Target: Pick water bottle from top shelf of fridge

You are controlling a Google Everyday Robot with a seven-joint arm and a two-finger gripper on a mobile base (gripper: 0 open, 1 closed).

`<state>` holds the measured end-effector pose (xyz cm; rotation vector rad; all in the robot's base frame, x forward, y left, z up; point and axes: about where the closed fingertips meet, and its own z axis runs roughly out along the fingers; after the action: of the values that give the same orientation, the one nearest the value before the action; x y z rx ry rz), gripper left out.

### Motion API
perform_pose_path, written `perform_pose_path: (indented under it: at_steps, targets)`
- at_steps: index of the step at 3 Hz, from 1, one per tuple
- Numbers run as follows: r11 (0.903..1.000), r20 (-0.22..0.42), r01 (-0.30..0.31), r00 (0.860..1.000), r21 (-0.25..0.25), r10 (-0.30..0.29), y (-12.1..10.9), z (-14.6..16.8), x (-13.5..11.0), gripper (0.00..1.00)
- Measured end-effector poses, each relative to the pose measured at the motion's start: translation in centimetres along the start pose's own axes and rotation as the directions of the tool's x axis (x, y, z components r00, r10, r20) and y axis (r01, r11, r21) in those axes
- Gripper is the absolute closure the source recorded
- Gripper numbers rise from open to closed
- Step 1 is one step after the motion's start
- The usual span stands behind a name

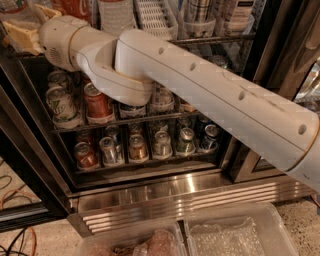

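Observation:
My gripper (22,35), cream-coloured, is at the far left end of the top shelf (220,40) of the fridge (175,200), at the end of my white arm (200,95). A clear bottle with a reddish band, the water bottle (12,12), shows just above and behind the gripper and is mostly cut off by the frame edge. I cannot tell whether the gripper touches it. A red cola bottle (75,7), a whitish ribbed bottle (115,15) and a white slotted lane tray (155,15) stand to its right on the same shelf.
Two wire racks below hold rows of drink cans (97,102) (162,142). Black door frames (265,45) flank the opening. Two clear plastic bins (235,235) sit on the floor in front. Cables (20,200) lie at the lower left.

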<state>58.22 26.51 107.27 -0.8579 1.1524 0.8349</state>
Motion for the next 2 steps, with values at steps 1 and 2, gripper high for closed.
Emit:
perform_pose_path:
  at_steps: [1, 2]
  targets:
    - [0.9997, 0.012, 0.023, 1.0, -0.005, -0.023, -0.1, -0.2, -0.9, 1.0]
    - [0.9984, 0.03, 0.054, 0.998, -0.014, -0.054, 0.0, -0.4, -2.2, 1.0]
